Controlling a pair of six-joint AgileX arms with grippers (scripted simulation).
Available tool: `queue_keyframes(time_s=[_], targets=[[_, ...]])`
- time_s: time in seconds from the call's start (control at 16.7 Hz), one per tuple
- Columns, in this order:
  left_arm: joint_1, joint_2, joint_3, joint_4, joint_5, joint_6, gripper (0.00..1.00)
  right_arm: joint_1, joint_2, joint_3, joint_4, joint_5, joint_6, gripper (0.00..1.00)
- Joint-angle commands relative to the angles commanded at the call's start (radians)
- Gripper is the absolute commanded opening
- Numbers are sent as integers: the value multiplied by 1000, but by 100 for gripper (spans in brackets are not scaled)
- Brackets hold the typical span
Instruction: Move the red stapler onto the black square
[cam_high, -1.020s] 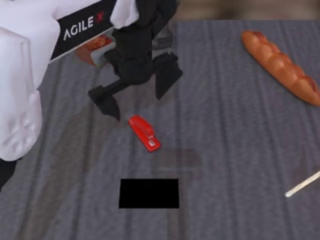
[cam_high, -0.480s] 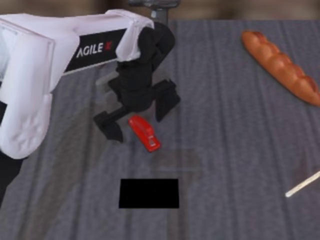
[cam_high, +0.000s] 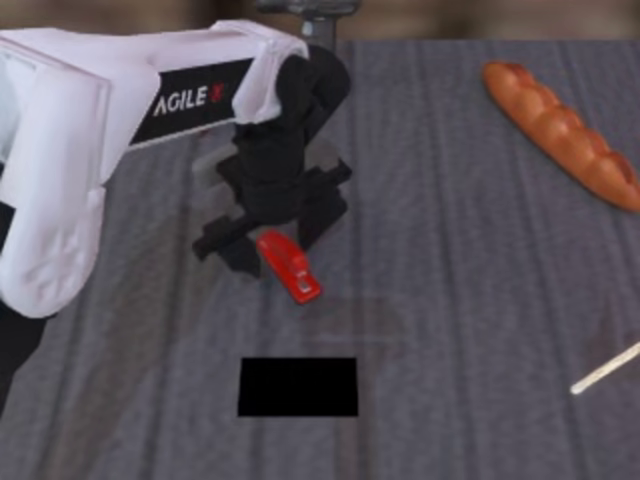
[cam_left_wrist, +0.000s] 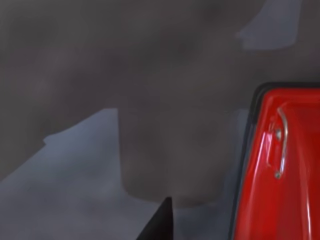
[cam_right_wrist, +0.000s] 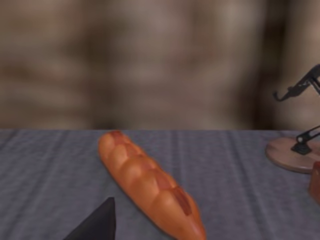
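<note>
Our left gripper (cam_high: 268, 232) is down at the table surface over the far end of the red stapler (cam_high: 290, 267), its two black fingers (cam_high: 228, 244) spread to either side of that end with a gap left on each side, so it is unclenched and grips nothing. From the left wrist view the red stapler (cam_left_wrist: 280, 170) fills one side of the picture, glossy, with a thin silver clip on its top, and one dark fingertip (cam_left_wrist: 159, 224) shows beside it, apart from it.

We see the stapler lying flat on the grey table (cam_high: 470, 250), slanted, its near end pointing toward the right. Nearer than it, and apart from it, lies the black square (cam_high: 298, 387), flat and bare.

At the far right lies a bread loaf (cam_high: 562, 132), and a pale thin stick (cam_high: 606, 368) lies at the right edge. Our right gripper (cam_right_wrist: 97, 224) is out of the top view; its wrist camera looks at the bread loaf (cam_right_wrist: 150, 182).
</note>
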Motion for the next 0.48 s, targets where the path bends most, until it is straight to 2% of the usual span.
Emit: queue_keyframes(time_s=[0.36,0.48], targets=[[0,0,0,0,0,0,2,0,0,0,0,0,0,100],[0,0,0,0,0,0,0,0,0,0,0,0,0,100]])
